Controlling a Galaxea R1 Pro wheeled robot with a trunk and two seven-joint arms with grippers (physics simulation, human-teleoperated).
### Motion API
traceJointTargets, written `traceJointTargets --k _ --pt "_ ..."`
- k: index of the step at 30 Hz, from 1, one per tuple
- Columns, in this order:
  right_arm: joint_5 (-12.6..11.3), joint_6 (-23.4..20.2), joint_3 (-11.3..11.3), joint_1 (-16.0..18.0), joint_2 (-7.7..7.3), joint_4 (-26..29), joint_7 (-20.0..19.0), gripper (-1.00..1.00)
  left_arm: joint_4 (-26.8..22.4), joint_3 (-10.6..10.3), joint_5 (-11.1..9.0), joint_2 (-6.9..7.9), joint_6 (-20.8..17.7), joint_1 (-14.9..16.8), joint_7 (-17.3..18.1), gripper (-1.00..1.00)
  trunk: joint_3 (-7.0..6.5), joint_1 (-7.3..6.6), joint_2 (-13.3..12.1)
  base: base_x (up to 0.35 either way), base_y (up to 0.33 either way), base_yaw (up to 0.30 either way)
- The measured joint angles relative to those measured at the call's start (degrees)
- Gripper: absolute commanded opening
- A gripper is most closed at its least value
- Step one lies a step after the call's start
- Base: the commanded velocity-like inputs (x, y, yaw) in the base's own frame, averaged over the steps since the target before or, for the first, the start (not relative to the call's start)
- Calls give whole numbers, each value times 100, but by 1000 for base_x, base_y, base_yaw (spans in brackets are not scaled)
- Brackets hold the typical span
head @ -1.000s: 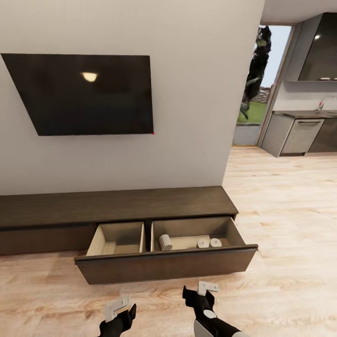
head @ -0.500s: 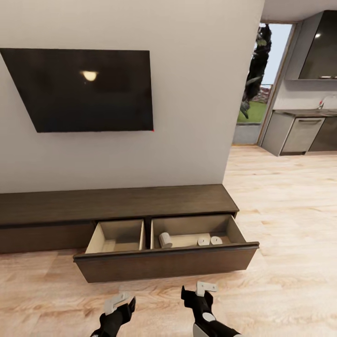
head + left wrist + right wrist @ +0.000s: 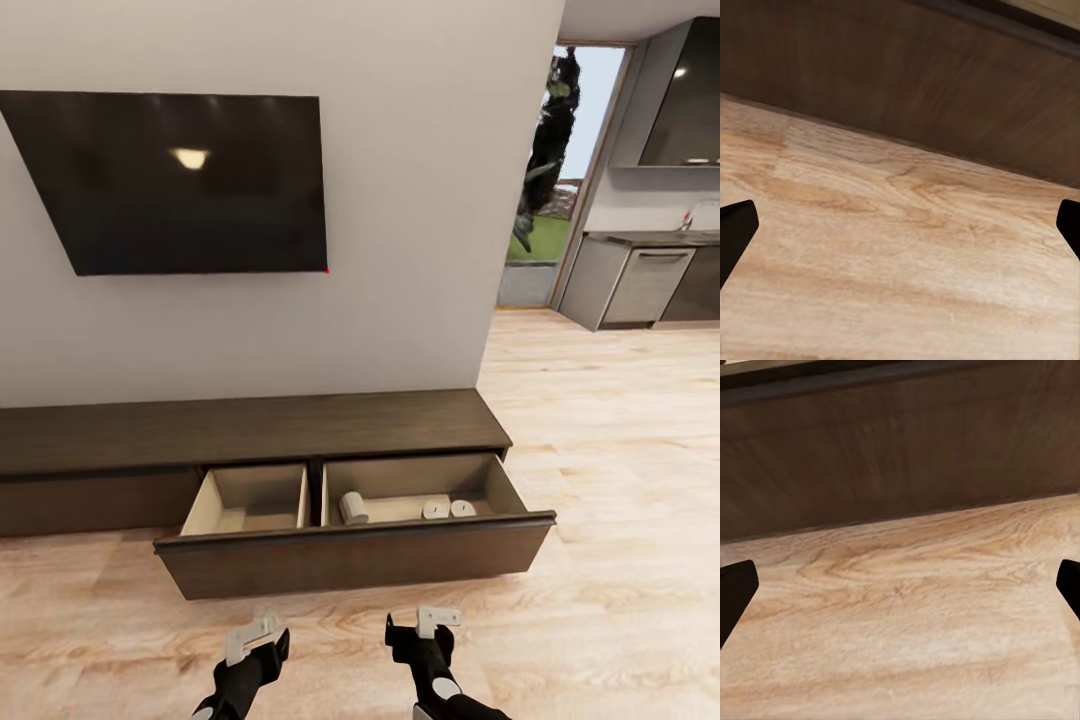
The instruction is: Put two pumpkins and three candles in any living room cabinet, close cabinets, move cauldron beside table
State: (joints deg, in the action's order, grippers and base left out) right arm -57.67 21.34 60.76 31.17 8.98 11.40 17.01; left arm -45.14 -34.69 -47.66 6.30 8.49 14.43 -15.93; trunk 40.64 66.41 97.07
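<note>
The long dark-brown cabinet (image 3: 250,430) runs along the wall under the TV. Its wide drawer (image 3: 350,556) stands pulled out, with two pale compartments. In the right compartment lie the three candles: one on its side (image 3: 353,507) and two upright (image 3: 435,509) (image 3: 462,508). The left compartment (image 3: 250,500) holds nothing. My left gripper (image 3: 266,652) and right gripper (image 3: 418,645) hover low over the floor just short of the drawer front (image 3: 945,97) (image 3: 907,457). Both are open and hold nothing, their fingertips (image 3: 735,232) (image 3: 735,589) spread wide. The pumpkins, cauldron and table are out of view.
A black wall TV (image 3: 180,180) hangs above the cabinet. Light wood-plank floor (image 3: 620,480) stretches to the right toward a doorway (image 3: 560,170) and grey kitchen units (image 3: 640,285). The cabinet's left drawer front (image 3: 90,500) is shut.
The whole picture has slid up slightly, so the camera moved. The drawer, the candles and both open grippers look the same as before.
</note>
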Motion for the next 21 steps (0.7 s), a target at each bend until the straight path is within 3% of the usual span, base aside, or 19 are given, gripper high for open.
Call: traceJointTargets --k 18,21 --pt "13 -7 7 -29 8 0 -25 100 36 43 7 9 99 -1 -13 100 323 395 722 0 0 0" --pt "14 -7 6 -35 8 0 -26 100 43 38 1 9 202 -1 -212 100 377 461 842 0 0 0"
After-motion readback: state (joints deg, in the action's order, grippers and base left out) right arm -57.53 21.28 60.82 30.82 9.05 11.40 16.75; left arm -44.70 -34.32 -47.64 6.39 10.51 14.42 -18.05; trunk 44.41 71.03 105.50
